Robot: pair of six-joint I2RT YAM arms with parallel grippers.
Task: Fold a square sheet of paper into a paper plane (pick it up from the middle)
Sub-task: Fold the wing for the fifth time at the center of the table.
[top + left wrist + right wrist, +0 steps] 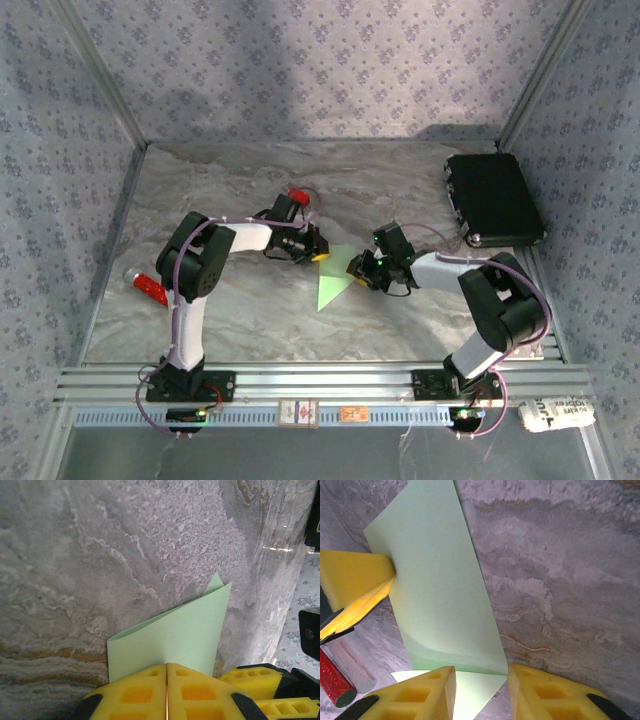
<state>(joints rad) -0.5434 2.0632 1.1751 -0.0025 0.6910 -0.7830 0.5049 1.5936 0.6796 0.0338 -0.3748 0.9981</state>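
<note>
The grey marble-patterned desk [250, 320] carries the work near its middle, where the thin pale-green folded sheet of paper [333, 283] sits between the two arms as a long pointed shape with one crease already in it. In the left wrist view the paper [175, 635] shows a doubled layer, a second corner peeking out behind the upper edge.

The left hand [166, 667] is clamped shut on the paper's near edge, yellow fingers pressed together. The right hand [481, 672] has its fingers apart, gripping nothing, poised over the paper's [440, 590] opposite end.

The step in hand looks like setting the next fold. To do it well, the left hand should act as the anchor, pinning its edge so the sheet cannot slide on the smooth surface. The right hand should take only the loose layer, bring its edge square to the existing crease, and press along the fold. Thin paper buckles easily, so a slow, low sweep suits it.

The flat black rectangular case [493, 198] lies at the desk's far right, well apart from the paper; it is closed, so its contents are hidden.
</note>
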